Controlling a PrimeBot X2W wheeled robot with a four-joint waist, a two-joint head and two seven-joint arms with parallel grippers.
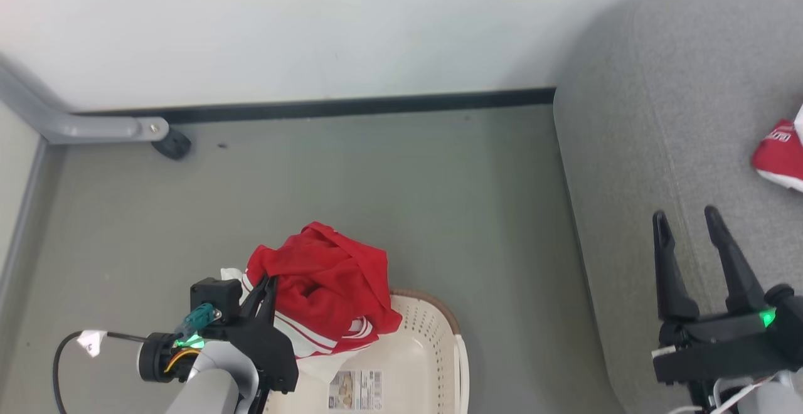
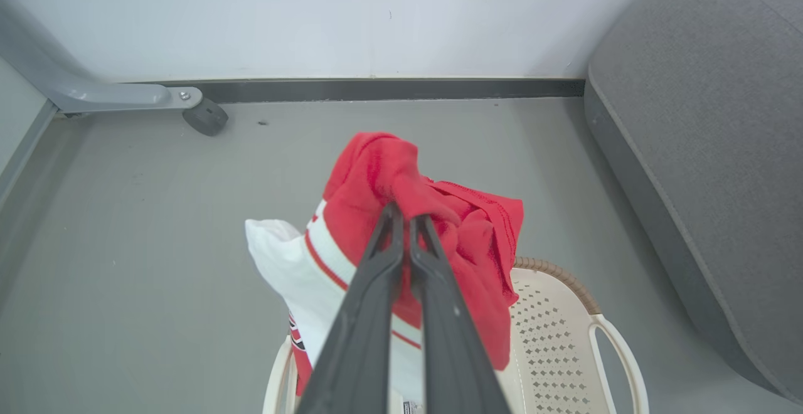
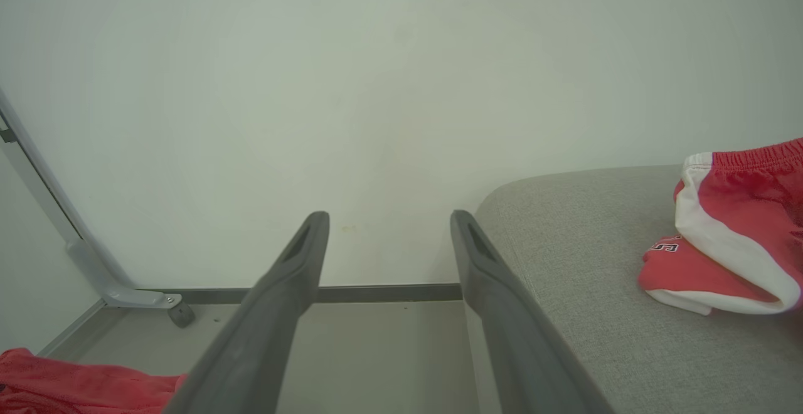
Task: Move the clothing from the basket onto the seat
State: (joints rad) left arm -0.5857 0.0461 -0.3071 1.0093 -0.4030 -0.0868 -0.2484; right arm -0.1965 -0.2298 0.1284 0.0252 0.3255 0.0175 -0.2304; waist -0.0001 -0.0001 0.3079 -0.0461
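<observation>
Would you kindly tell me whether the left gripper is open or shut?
Shut: the left gripper has its fingers pinched on the red garment over the basket.

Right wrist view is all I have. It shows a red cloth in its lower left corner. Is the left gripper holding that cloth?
Observer: Yes. The left gripper is shut on the red garment, pinching a fold near its top.
Operator: Is the garment out of the basket?
Observer: It hangs over the left part of the cream laundry basket. Its lower end hides that side, so I cannot tell if it is clear.
Operator: Is more clothing inside?
Observer: On the part of the basket floor that I see lies a printed label, and no clothing.
</observation>
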